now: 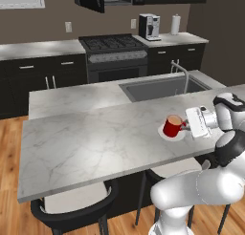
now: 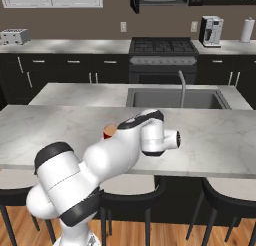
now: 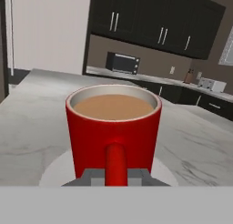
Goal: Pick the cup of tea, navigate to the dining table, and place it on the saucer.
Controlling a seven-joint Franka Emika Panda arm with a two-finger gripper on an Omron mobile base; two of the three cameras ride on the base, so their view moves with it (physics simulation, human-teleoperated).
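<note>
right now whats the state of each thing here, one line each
cup: upright, full of tea, over the saucer; contact unclear
saucer: flat on the table, under the cup
gripper: shut on the cup's handle
table: holds the saucer
faucet: no water running
</note>
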